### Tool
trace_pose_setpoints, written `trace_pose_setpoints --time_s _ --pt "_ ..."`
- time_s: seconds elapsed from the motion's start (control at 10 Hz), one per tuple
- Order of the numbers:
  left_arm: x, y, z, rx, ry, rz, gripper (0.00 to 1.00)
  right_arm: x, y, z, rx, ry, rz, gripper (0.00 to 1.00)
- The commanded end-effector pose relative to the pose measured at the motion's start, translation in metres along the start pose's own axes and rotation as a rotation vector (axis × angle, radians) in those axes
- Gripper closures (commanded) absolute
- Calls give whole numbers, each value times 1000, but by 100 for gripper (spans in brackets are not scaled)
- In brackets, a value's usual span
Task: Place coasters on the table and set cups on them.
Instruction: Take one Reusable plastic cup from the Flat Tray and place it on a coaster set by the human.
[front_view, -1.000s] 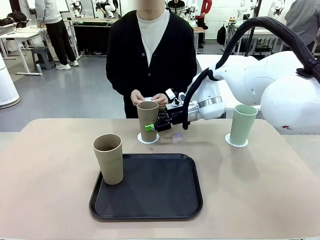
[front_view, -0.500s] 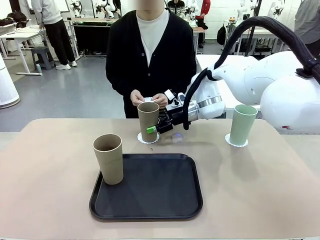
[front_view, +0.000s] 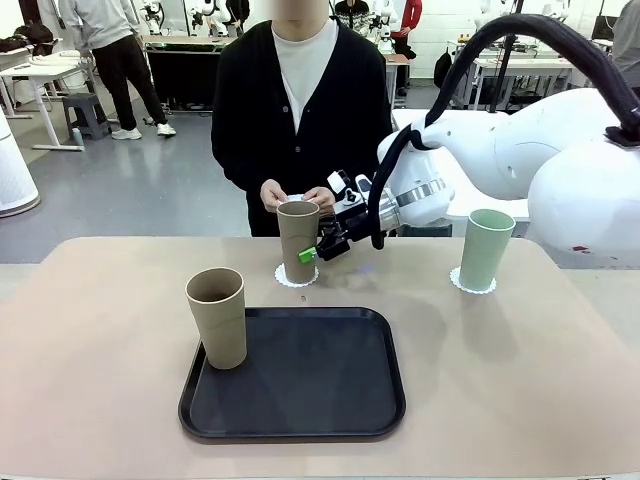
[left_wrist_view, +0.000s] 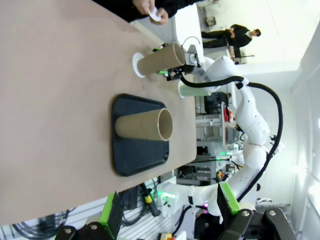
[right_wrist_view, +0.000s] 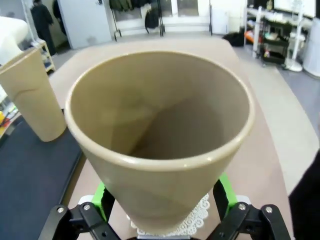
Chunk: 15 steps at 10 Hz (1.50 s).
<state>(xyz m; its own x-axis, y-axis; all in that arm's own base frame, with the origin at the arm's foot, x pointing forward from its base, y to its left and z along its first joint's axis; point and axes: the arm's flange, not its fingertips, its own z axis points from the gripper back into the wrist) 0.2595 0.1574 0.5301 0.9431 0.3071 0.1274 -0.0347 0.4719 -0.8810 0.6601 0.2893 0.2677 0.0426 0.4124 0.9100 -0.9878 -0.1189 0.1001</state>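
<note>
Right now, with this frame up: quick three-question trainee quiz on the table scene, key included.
1. True or false: the mint cup stands on a coaster.
2. The near tan cup stands: A) on the black tray, B) on a coaster, C) inside the mint cup?
3. Which thing does the open right hand straddle?
Key: 1 true; 2 A; 3 the far tan cup.

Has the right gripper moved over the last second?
Yes: the right gripper has shifted slightly, still astride the tan cup on its coaster.
</note>
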Motion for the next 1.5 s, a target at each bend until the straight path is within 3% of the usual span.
trace_pose_setpoints --time_s 0.0,0.3,0.9,1.1,1.4 --pt "0 -1 2 -14 -2 -11 0 -1 14 11 -37 95 -41 0" --pt "0 -1 2 -14 -2 -11 0 -8 27 32 -64 139 -74 0" --pt "0 -1 2 -14 -2 -11 0 -11 27 40 -63 107 -76 0" --pt "0 -1 2 -14 -2 -11 0 -4 39 51 -102 270 -182 0" --pt "0 -1 2 -14 -2 -11 0 52 126 100 -186 724 -396 0"
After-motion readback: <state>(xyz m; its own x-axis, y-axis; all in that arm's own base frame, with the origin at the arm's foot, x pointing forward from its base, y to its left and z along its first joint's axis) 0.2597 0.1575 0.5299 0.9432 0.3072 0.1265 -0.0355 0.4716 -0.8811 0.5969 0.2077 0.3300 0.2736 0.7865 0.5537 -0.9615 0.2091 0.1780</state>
